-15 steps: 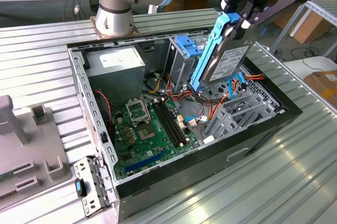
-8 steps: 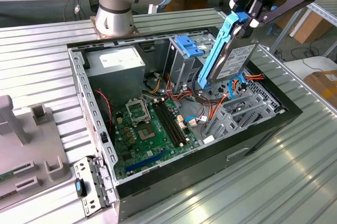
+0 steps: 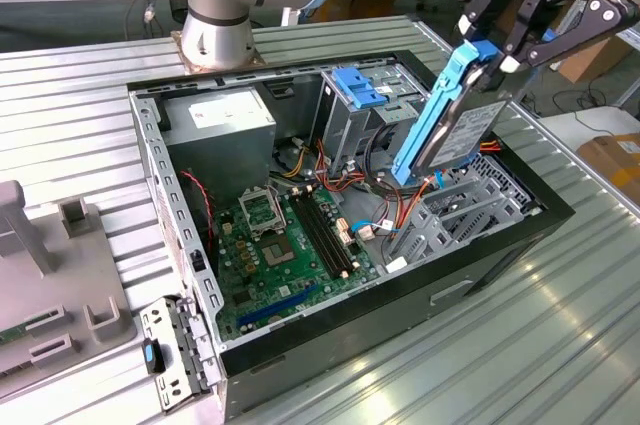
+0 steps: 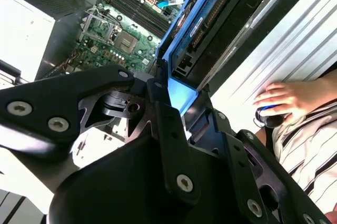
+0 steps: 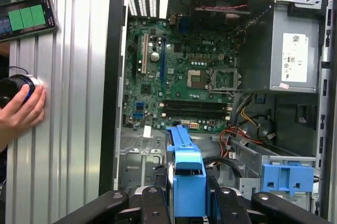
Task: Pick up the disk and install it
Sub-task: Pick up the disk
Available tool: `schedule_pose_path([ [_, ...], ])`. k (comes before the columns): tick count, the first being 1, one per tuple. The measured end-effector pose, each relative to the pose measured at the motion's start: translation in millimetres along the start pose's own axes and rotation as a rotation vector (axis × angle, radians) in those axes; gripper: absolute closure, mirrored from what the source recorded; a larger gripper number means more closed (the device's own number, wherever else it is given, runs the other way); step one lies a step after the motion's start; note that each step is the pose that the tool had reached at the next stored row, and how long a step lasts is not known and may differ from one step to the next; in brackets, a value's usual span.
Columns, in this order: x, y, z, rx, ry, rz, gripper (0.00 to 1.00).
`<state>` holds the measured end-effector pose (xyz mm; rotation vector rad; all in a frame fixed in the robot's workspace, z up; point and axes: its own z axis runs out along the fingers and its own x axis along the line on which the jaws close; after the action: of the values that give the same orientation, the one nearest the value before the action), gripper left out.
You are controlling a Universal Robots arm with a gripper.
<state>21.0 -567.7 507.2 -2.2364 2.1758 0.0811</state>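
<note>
The disk [image 3: 452, 130], grey metal with a bright blue carrier frame, hangs tilted on edge over the end of the open computer case [image 3: 150, 160] on the exterior view's right. My gripper [image 3: 492, 53] is shut on its upper end. The disk's lower corner hovers just above the grey metal drive bay [image 3: 470, 213] and the cables beside it. In the first wrist view the blue frame of the disk [image 5: 187, 174] sits between my black fingers [image 5: 151, 204], with the motherboard [image 5: 184, 76] beyond. The second wrist view shows the disk's connector edge [image 4: 210, 23].
Inside the case are a power-supply box [image 3: 220, 123], a drive cage with a blue latch [image 3: 355, 85] and loose cables. A person's hand [image 5: 21, 110] rests on a knob beside the case, near a phone [image 5: 26, 17]. A grey fixture [image 3: 40, 245] stands on the exterior view's left.
</note>
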Motion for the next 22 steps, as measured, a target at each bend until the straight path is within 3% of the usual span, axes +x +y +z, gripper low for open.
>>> schedule_pose_path([
  [3,6.3,-1.0,-0.3,0.0000,0.0001,0.000,0.64],
  [5,7.0,-5.0,-0.2,0.0001,0.0000,0.000,0.64],
  [6,7.2,-8.4,-0.2,0.0000,0.0001,0.000,0.64],
  [7,7.5,-17.7,-0.4,0.0000,0.0001,0.000,0.64],
  [13,12.2,-42.8,0.1,0.0001,-0.0004,0.000,0.64],
  [17,13.1,-48.5,4.6,0.0025,-0.0009,0.048,0.64],
  [22,14.6,-50.2,6.0,0.0037,-0.0043,0.051,0.64],
])
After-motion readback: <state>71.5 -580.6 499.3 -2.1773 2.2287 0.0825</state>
